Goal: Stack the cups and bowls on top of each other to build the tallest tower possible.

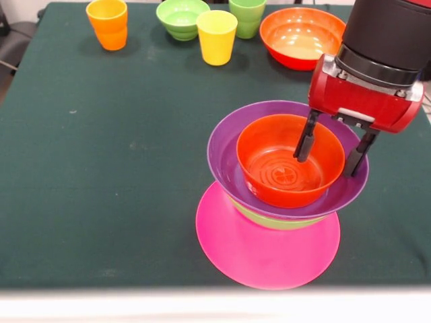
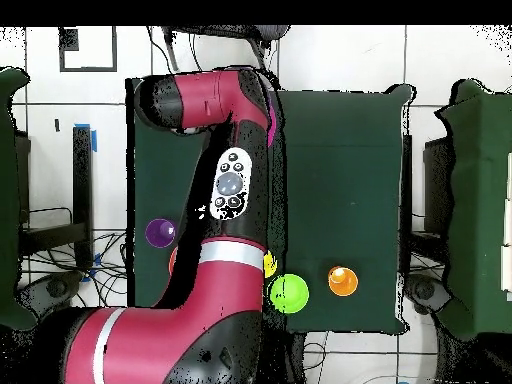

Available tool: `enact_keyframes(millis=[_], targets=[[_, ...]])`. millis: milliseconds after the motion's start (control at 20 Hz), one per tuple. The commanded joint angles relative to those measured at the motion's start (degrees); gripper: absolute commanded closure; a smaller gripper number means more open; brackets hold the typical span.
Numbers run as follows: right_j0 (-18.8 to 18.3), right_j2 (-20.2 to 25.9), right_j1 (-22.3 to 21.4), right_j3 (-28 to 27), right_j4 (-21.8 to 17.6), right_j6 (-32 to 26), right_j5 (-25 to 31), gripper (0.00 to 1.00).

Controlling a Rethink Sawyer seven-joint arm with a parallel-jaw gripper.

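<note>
Orange-red bowl: nested atop the tower, near the table's front edge.
Gripper: we see fingers spread, straddling that bowl's rim, not clamping.

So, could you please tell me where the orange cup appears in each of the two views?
Front view: the orange cup stands at the top left, on the table's far side.
Overhead view: it sits at the lower right, near the table's bottom edge.
Shared landmark: the light green bowl beside it in both views.
</note>
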Motion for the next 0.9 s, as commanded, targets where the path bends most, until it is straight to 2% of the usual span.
enact_keyframes(millis=[50,900], targets=[[1.79,1.16,1.38,3.77,0.73,11.47,0.68,0.00],[1.42,0.63,-3.47,6.67,3.67,6.85,4.26,0.00]])
